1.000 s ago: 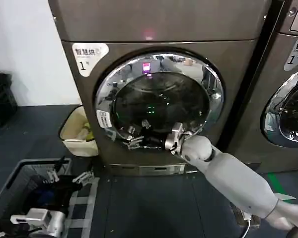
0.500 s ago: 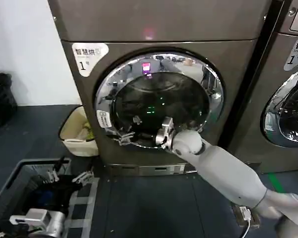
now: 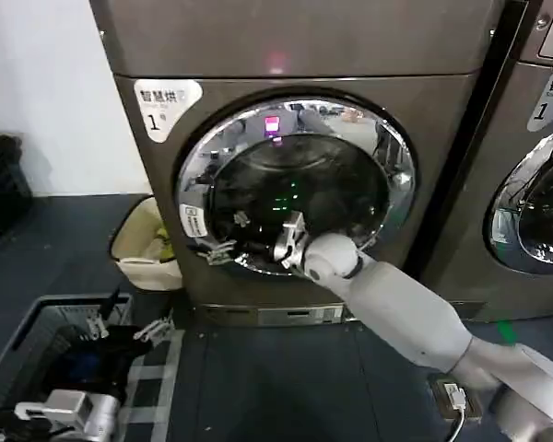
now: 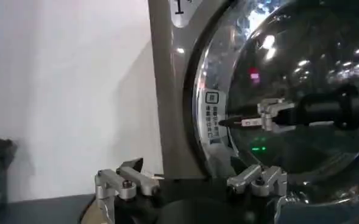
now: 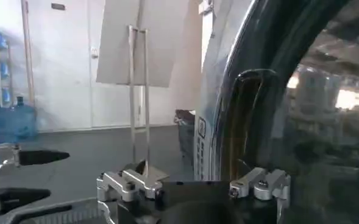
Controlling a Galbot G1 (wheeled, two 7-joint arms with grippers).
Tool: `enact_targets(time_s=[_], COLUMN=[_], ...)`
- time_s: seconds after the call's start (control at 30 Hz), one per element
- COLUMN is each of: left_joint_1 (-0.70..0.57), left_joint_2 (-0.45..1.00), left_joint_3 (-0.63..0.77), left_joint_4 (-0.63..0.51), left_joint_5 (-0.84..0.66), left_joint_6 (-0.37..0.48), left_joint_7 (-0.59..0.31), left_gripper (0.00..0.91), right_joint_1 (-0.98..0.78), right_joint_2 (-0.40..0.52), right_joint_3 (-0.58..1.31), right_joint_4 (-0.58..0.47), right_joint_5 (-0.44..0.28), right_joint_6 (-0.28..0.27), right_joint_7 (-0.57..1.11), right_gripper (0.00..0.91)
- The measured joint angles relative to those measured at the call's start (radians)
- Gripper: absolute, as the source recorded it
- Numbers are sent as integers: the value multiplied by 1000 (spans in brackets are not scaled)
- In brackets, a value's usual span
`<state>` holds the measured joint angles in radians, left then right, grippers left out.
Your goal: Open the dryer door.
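Observation:
The dryer door [image 3: 295,189] is a round porthole with a wide chrome rim, dark glass and a small white sticker [image 3: 193,221]; it lies flat against the machine front. My right gripper [image 3: 226,237] reaches across the glass to the door's lower left rim, beside the sticker. It is open, and in the right wrist view the chrome rim [image 5: 206,122] stands between its spread fingers [image 5: 261,182]. The left wrist view shows that gripper [image 4: 240,122] at the rim, in front of the glass [image 4: 307,73]. My left gripper [image 3: 126,327] hangs open and empty low on the left, over a basket.
A second machine [image 3: 535,203] with a similar chrome door stands at the right. A beige bin [image 3: 143,244] sits on the floor left of the dryer, against the white wall. A black basket [image 3: 37,350] with dark cloth lies at the near left.
My right gripper has slid left along the lower part of the door, from below the glass's middle to the left rim by the sticker. The left arm and the door have not moved.

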<state>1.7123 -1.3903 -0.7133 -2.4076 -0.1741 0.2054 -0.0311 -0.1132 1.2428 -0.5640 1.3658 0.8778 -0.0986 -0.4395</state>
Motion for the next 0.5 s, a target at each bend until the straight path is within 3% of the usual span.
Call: enact_targets(time_s=[0.5], left_joint_1=[41], left_joint_2=[17], left_joint_3=[-52], left_joint_4=[9], left_joint_5=[-5], left_joint_6=[-23], left_joint_7=[18], left_gripper=[907], right_joint_1=[19], right_joint_2=[28], right_joint_3=[-18], right_joint_4=[-12], right_joint_5=[25], right_joint_6=[-10], right_joint_7=[-61], right_gripper=[907])
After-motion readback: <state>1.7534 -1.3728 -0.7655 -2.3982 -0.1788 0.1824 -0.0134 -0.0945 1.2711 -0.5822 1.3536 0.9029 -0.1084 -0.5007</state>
